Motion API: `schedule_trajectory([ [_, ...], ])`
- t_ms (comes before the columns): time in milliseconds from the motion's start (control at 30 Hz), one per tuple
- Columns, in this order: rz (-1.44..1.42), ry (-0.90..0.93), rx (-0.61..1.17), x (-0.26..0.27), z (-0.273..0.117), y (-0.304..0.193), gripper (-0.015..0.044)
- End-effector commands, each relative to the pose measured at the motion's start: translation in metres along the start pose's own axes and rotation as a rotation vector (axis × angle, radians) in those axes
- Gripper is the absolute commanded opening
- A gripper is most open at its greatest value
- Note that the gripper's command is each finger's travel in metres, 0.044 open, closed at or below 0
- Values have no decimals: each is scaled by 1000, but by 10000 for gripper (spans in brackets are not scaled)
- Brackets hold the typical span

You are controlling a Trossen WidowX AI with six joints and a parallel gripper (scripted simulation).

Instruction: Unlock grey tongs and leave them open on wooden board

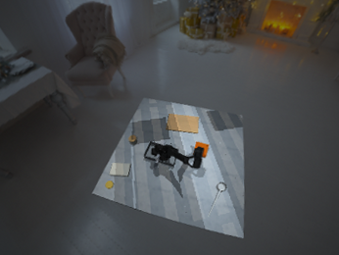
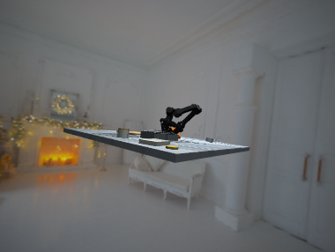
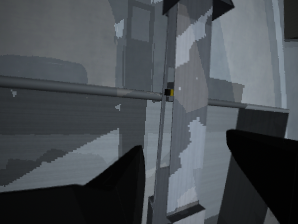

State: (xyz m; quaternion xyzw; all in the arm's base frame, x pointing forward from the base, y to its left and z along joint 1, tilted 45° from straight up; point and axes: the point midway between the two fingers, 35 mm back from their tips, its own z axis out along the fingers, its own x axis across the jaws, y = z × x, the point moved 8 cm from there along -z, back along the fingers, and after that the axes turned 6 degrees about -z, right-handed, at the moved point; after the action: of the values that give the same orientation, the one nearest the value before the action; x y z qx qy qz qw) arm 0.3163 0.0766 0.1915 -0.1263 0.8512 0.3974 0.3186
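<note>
The grey tongs (image 3: pixel 191 85) run lengthwise up the middle of the wrist view and cross the near rim of the roasting tin (image 3: pixel 55 86) (image 1: pixel 148 150). A small black and yellow piece sits at their left edge. Their arms lie close together. My gripper (image 3: pixel 184 144) (image 2: pixel 166 130) is open and points down over the tin. Its two black fingertips stand on either side of the tongs, with a gap on each side. The wooden board (image 1: pixel 183 124) lies flat behind the tin in the top view. The arm hides most of the tongs in the top and exterior views.
An orange square (image 1: pixel 202 148) is by the arm's base. A small round pot (image 1: pixel 133 139) (image 2: pixel 122 133), a cream block (image 1: pixel 119 169) (image 2: pixel 154 142) and a yellow disc (image 1: pixel 110 185) (image 2: pixel 172 147) stand near one edge. A ring (image 1: pixel 217 188) lies on the base's other side.
</note>
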Motion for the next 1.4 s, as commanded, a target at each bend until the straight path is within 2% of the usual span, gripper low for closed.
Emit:
schedule_trajectory([
  [0, 10, 6, 1, 3, 8, -1, 260],
  [400, 11, 2, -2, 4, 22, 1, 260],
  [433, 3, -2, -5, 2, 19, 2, 234],
  [1367, 3, -2, -5, 2, 19, 2, 47],
])
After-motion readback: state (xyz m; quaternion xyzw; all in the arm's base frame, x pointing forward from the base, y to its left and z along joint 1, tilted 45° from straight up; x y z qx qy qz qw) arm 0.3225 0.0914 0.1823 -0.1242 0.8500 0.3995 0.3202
